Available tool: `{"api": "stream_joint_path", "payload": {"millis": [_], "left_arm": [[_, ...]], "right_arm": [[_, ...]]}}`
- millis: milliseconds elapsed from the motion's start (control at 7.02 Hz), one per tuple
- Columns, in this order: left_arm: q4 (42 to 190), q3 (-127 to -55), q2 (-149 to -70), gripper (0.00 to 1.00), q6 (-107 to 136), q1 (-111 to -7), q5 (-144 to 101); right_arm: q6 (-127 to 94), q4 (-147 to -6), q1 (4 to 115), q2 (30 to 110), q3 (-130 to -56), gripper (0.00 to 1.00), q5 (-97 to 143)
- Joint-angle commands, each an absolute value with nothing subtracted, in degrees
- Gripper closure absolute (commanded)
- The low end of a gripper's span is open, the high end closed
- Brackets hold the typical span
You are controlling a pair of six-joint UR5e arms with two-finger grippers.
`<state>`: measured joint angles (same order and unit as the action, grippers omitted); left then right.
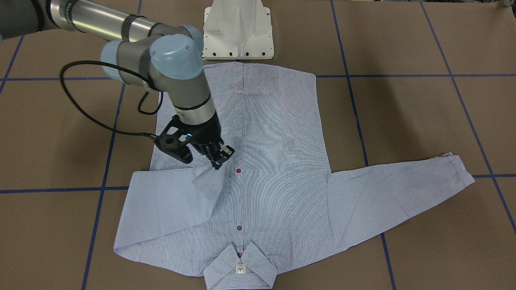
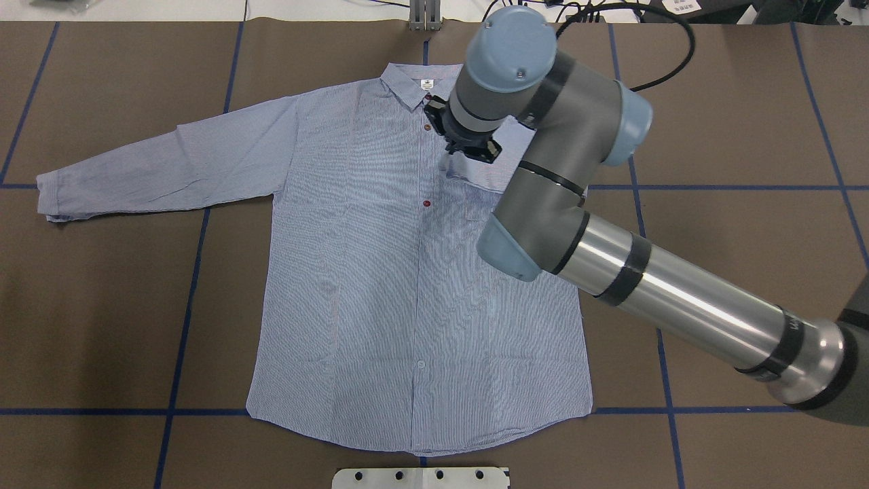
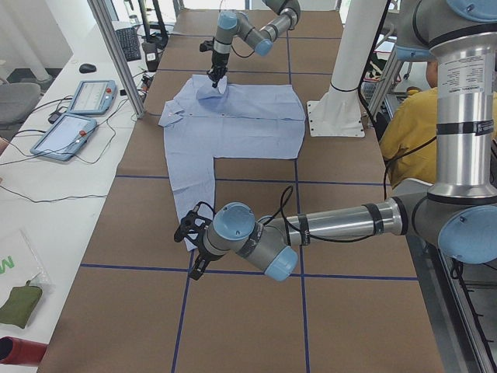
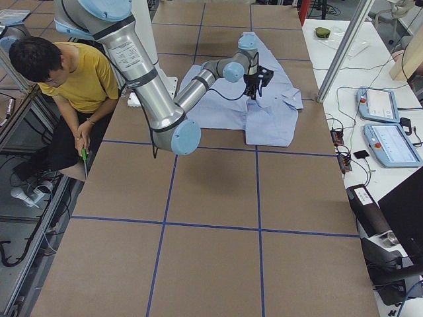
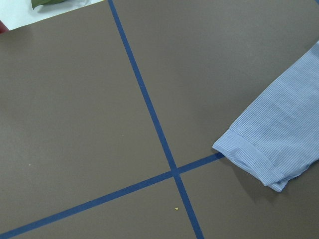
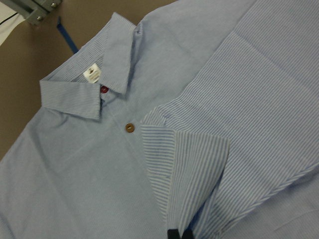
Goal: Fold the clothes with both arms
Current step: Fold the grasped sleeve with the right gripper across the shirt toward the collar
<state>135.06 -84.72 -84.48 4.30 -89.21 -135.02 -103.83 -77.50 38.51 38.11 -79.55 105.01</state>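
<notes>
Shirt [image 2: 380, 272] lies flat, front up, on the table [image 2: 747, 204]: collar [image 2: 407, 85] at the far edge, hem toward the white pedestal [image 1: 238, 32]. The right sleeve [image 1: 169, 201] lies folded in over the chest. Its right cuff [image 6: 184, 164] is pinched between the closed fingers of the right gripper [image 1: 219, 160], raised just beside the button placket, below the collar. The left sleeve [image 2: 170, 163] is not yet folded. Its long axis runs straight out from the shoulder, crosswise to the placket, toward the robot's left. The left cuff [image 5: 264, 159] lies flat just beside a crossing of blue tape lines [image 5: 149, 109]. The left gripper [image 3: 194, 249] hangs over bare table near that cuff, which sits toward the right of its wrist view; no fingers show there, but the gripper is spread open. Judgement: the left arm is much the nearer to this cuff, and the fold would carry it across toward the placket, where the right gripper and its raised cuff now stand in the way. A person in yellow [image 4: 73, 79] sits behind the robot, well apart.
</notes>
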Motion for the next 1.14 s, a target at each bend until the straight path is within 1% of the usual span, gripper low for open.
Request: {"api": "stream_joint_path", "payload": {"millis": [0,570,713,855,998], "left_arm": [[135.09,-84.99,-84.46,0.00,4.31,-89.21,-135.09],[135.09,-85.17,-84.46,0.01,4.31,-89.21,-135.09],[135.09,-85.17,-84.29,0.00,4.31,-89.21,-135.17],[135.09,-85.17,-84.55,0.00,5.26,-89.12,-134.91],[135.09,-84.21,-85.86,0.01,10.67,-88.16,-134.56]], "right_arm": [[-106.96,-72.43,36.57,32.00,-72.60,1.00,103.45],[-106.96,-71.19,34.81,30.23,-70.58,1.00,101.25],[-106.96,-70.58,34.54,30.15,-70.49,0.06,101.08],[-108.01,-68.92,33.93,29.71,-70.14,0.00,100.03],[-110.71,-66.30,33.23,28.23,-68.14,0.00,99.15]]}}
